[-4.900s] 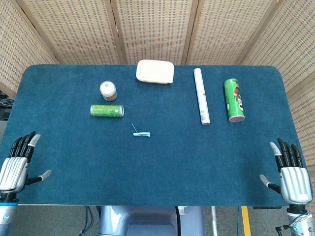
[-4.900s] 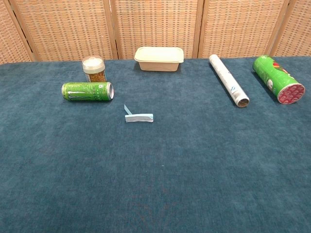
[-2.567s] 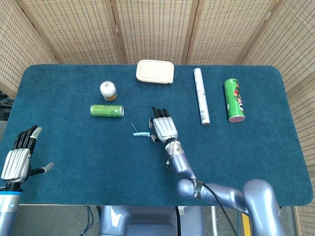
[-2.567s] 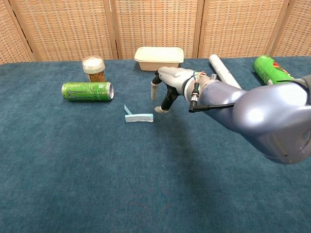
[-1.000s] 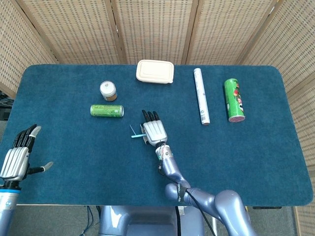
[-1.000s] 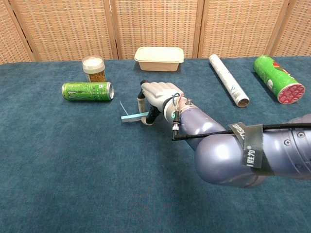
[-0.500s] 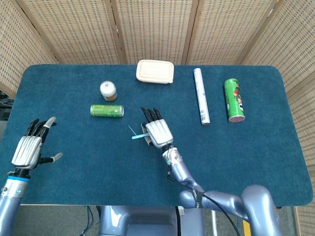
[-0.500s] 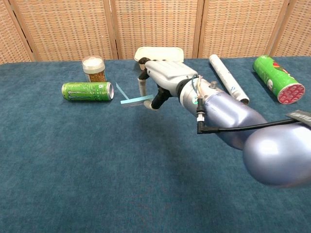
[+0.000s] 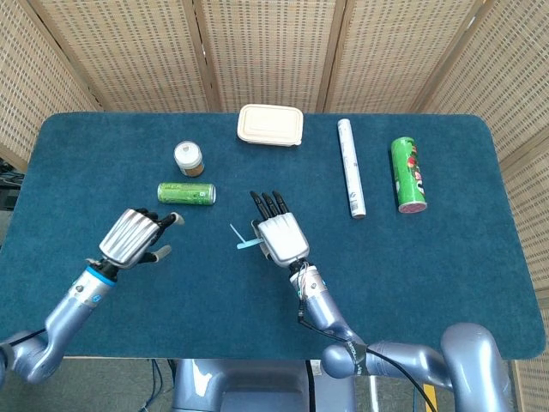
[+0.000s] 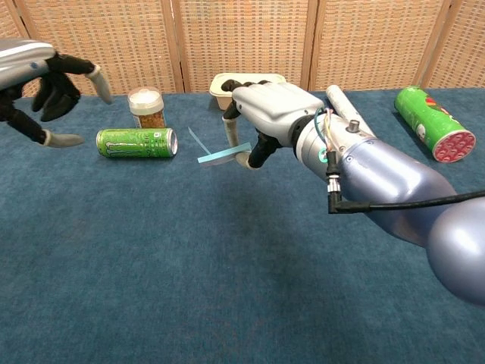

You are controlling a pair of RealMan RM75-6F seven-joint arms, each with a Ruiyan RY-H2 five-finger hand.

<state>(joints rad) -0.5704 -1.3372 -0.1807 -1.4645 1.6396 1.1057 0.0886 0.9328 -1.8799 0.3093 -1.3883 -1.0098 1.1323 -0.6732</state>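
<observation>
Your right hand (image 9: 281,236) has the light blue strip (image 9: 248,244) pinched between thumb and a finger, and it is lifted clear of the desk (image 9: 412,266), above the middle of the blue cloth (the chest view shows the strip (image 10: 223,155) sticking out to the left of the hand (image 10: 267,108), with a thin tail angled up and away). The other fingers (image 9: 266,202) of that hand are stretched out toward the far side.

Your left hand (image 9: 134,236) is over the left part of the desk, holding nothing, its fingers spread and loosely bent; in the chest view it (image 10: 42,83) hangs at the far left edge of the picture, above the cloth. The nearest thing to it is the green can (image 9: 186,193), which lies on its side just beyond the fingertips, not touched. Right behind the can stands the small jar (image 9: 189,158) with the white lid.

Along the far edge sits the cream lidded box (image 9: 270,125). To its right lies the white tube (image 9: 351,167), lengthwise from far to near, and further right the green crisp canister (image 9: 407,173), also on its side with its red end toward the near edge.
</observation>
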